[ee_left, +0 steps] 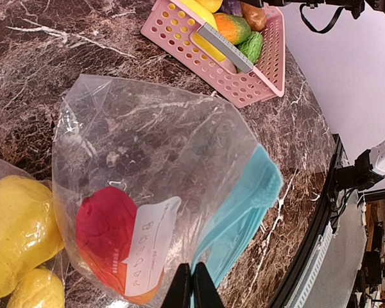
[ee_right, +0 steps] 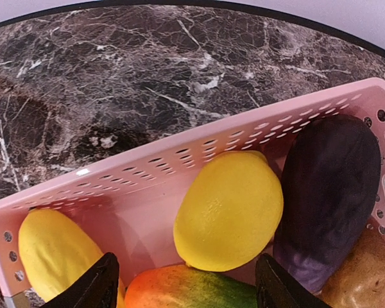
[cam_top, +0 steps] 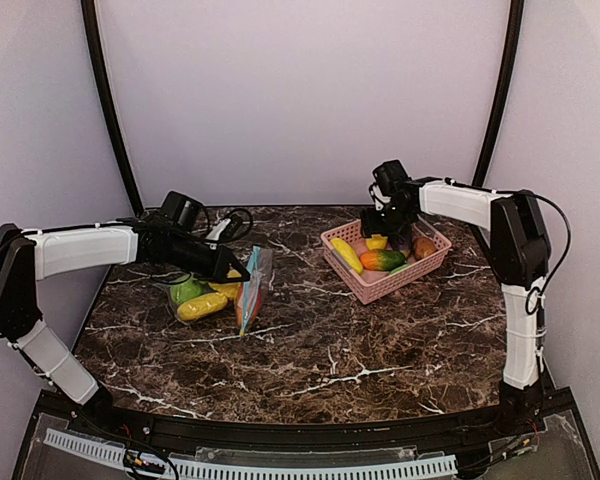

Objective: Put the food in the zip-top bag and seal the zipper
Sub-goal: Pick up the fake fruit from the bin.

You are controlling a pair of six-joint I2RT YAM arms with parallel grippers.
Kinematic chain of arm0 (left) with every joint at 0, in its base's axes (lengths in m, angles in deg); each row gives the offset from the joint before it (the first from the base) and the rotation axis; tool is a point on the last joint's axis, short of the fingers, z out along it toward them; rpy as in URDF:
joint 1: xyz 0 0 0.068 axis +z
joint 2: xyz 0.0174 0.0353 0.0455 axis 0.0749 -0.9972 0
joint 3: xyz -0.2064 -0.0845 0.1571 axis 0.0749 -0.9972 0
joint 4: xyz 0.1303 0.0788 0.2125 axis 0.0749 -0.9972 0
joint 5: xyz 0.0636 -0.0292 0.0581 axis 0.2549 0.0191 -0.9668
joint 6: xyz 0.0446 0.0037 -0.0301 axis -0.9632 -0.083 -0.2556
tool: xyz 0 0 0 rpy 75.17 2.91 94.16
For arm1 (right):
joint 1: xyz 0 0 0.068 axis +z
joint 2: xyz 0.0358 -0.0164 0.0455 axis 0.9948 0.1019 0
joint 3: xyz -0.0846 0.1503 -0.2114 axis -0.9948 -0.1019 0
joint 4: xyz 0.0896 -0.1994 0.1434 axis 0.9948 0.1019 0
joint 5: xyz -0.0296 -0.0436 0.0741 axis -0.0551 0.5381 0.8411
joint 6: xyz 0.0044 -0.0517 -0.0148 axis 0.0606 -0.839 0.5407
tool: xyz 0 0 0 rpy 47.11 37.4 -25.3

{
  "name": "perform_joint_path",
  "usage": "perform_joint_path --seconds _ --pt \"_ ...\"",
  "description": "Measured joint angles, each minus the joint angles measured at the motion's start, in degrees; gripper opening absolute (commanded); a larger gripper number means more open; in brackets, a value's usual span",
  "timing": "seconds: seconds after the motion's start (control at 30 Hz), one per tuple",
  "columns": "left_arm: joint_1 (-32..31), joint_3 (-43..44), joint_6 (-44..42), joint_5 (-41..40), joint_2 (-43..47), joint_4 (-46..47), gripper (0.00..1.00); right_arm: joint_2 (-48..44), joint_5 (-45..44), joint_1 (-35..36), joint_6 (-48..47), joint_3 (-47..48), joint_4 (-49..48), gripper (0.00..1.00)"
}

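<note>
The clear zip-top bag [ee_left: 179, 128] with its blue zipper strip [ee_left: 244, 205] lies on the marble, mouth gaping. My left gripper [ee_left: 192, 282] is shut on the bag's edge beside the zipper. Inside the bag is a red-orange piece [ee_left: 106, 231], and in another clear bag to its left are yellow pieces [ee_left: 16, 224]; the top view shows a green one [cam_top: 185, 290] there too. My right gripper [ee_right: 186, 258] hangs open over the pink basket [ee_right: 115, 186], its fingers either side of a yellow lemon [ee_right: 228, 215]. A purple eggplant [ee_right: 330, 192], an orange-green mango [ee_right: 192, 292] and another yellow piece [ee_right: 51, 250] lie beside it.
The basket [cam_top: 375, 290] stands at the back right of the marble table, the bag [cam_top: 252, 290] at the left. A brown potato [ee_right: 366, 276] sits in the basket's corner. A black cable [cam_top: 235, 222] lies behind the left gripper [cam_top: 242, 272].
</note>
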Motion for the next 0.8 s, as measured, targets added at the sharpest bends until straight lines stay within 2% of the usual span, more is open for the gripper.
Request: perform_joint_path --seconds 0.17,0.53,0.8 --pt "0.0 0.0 0.0 0.0 -0.6 0.0 0.01 2.4 -2.2 -1.0 0.8 1.2 0.1 0.75" --pt "0.0 0.0 0.0 0.4 -1.1 0.1 0.00 9.5 -1.9 -2.7 1.6 6.8 -0.2 0.74" --pt "0.0 0.0 0.0 0.5 -1.1 0.5 0.01 11.1 -1.6 -3.2 2.9 7.7 -0.5 0.54"
